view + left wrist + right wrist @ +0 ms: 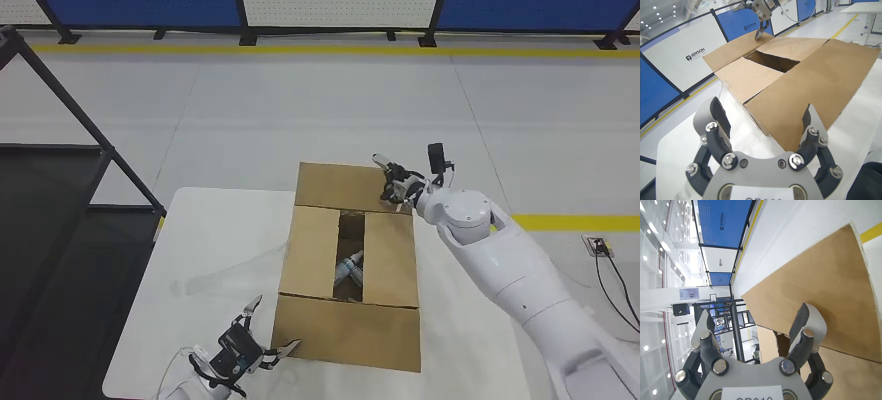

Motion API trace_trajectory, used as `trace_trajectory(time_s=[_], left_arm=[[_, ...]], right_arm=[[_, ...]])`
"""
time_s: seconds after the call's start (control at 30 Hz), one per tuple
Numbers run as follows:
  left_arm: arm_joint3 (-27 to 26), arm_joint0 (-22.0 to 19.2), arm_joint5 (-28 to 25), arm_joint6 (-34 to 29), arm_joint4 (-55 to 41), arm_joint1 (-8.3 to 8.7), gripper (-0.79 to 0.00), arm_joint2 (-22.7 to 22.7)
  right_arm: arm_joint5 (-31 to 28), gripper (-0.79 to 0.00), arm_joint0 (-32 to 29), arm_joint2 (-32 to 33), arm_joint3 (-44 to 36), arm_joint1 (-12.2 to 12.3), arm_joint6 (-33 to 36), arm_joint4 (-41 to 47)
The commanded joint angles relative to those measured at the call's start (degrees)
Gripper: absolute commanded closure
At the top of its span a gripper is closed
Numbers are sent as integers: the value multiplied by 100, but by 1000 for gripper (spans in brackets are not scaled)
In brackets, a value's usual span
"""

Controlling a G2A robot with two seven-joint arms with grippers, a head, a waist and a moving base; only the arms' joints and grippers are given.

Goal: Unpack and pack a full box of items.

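A brown cardboard box stands on the white table, its two side flaps folded in, the near and far flaps spread outward. A gap between the flaps shows pale items inside; I cannot tell what they are. My right gripper is open at the far flap's right corner, one fingertip resting on the cardboard. The same gripper touches that flap in the left wrist view. My left gripper hangs open just off the box's near left corner, facing the near flap, with nothing between its fingers.
A black metal rack stands left of the table. Blue and white partition panels line the far side of the floor. A cable and socket lie on the floor at the right. Bare table surface lies left of the box.
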Motion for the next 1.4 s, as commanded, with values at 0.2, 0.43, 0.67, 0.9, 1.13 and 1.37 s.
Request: trace_trajectory(time_s=[0.2,0.43,0.67,0.9,1.13,1.37], left_arm=[[180,-139,37,-134,64,-2,-785,190],[331,-215,179,-185,102,-6,-785,308],[377,-244,196,-210,102,5,-785,348],[480,-275,213,-196,112,18,-785,378],[392,-229,225,-29,123,40,-785,375],[-105,20,190,305,137,100,-785,171]], right_arm=[[-2,-785,291,-263,1017,-526,96,-100],[15,-785,462,-348,1687,-880,23,-272],[5,-785,576,-304,2176,-1114,1,-366],[-81,-785,617,-231,2445,-1265,-123,-502],[-543,-785,651,18,2587,-1317,-122,-352],[-1496,-785,661,412,2550,-1195,889,2]])
